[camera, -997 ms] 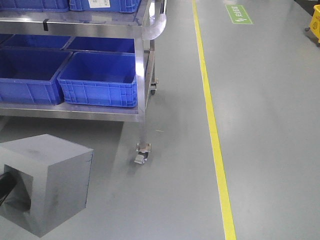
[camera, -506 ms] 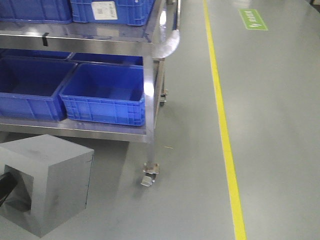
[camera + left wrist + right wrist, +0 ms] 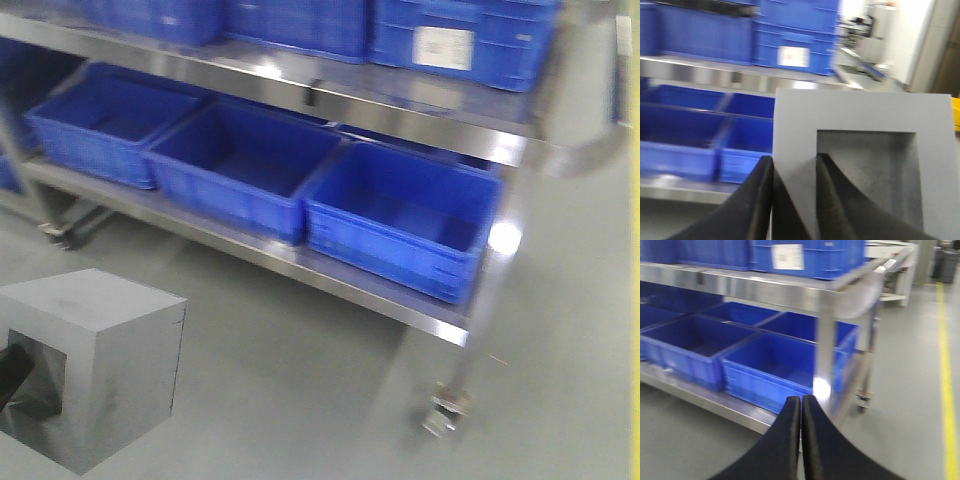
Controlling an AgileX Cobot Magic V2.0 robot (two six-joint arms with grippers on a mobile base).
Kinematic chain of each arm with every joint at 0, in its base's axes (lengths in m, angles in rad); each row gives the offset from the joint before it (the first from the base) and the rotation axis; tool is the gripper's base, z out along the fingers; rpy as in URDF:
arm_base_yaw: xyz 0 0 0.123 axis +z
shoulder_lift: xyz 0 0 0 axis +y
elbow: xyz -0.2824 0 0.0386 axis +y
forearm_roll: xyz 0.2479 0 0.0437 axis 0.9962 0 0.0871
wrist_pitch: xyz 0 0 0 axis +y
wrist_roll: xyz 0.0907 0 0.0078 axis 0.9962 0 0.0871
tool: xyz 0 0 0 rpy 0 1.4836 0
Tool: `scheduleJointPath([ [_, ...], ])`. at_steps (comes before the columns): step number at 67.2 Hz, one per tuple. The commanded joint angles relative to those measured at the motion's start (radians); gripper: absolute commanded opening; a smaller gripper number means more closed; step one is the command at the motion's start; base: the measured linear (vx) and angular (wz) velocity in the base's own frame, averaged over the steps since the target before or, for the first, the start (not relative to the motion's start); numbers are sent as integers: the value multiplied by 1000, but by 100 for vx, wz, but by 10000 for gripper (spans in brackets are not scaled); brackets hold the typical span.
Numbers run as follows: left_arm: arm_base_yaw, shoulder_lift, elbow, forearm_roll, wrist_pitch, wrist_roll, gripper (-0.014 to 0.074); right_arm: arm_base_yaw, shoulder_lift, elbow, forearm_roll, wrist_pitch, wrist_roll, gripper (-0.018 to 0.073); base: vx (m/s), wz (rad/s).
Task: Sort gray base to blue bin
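The gray base (image 3: pixel 110 350) is a matte gray block with a square recess, held at the lower left of the front view. My left gripper (image 3: pixel 795 165) is shut on one wall of the gray base (image 3: pixel 865 110), with one finger inside the recess and one outside. One black finger (image 3: pixel 14 372) shows in the recess in the front view. Several open blue bins stand on the cart's lower shelf; the nearest blue bin (image 3: pixel 385 245) is ahead and to the right of the block. It also shows in the right wrist view (image 3: pixel 765 377). My right gripper (image 3: pixel 801 399) is shut and empty.
A steel cart has a lower shelf edge (image 3: pixel 300 262), a corner post (image 3: pixel 826 355) and a caster (image 3: pixel 445 410). More blue bins, one with a white label (image 3: pixel 445 45), sit on the upper shelf. A yellow floor line (image 3: pixel 947 390) runs on the right.
The view has swung left toward the cart, so the shelves and bins now fill the frame and the yellow line has slid off right. The block stays in the left gripper.
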Motion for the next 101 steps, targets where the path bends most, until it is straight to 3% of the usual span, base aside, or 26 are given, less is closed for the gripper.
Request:
scheduleJointPath([
  [1,-5,5,-32,-7,-105,-7,-7,-7,-7,4,-9,-79,-7,-5,22,87],
  [101,-5,5,-32,-7,-105,-7,-7,-7,-7,4,-9,-81,-7,-5,23,69],
])
